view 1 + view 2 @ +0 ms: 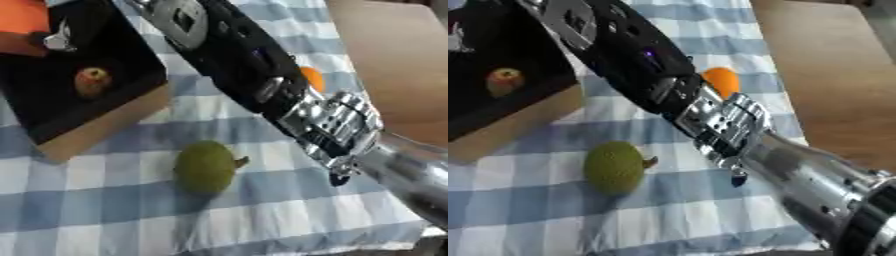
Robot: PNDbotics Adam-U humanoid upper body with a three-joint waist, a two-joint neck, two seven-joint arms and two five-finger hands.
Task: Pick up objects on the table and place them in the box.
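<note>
Your green fruit (205,166) lies on the checked tablecloth (105,210) near the middle of your view, nearly round, its stem-to-base axis running roughly left to right across the picture with a slight tilt; a short brown stem juts from its upper right side, pointing toward your right arm (710,117); it touches nothing else. The box (96,125) sits at the upper left, just beyond the fruit, with a black lining and a tan cardboard wall turned toward you; inside it rests a small reddish-yellow fruit (92,81), and further in something orange and a small silver thing show at the top left, which you cannot make out.

The cloth is blue and white, spread flat; bare brown tabletop (833,75) shows along the right.

Your right arm crosses the view on a diagonal from lower right to the top, black and silver, passing just to the right of the green fruit; it hides part of an orange fruit (722,81) lying on the cloth behind it. The right hand runs partly out of the top edge, and you cannot tell whether its fingers show; your left hand does not show.
</note>
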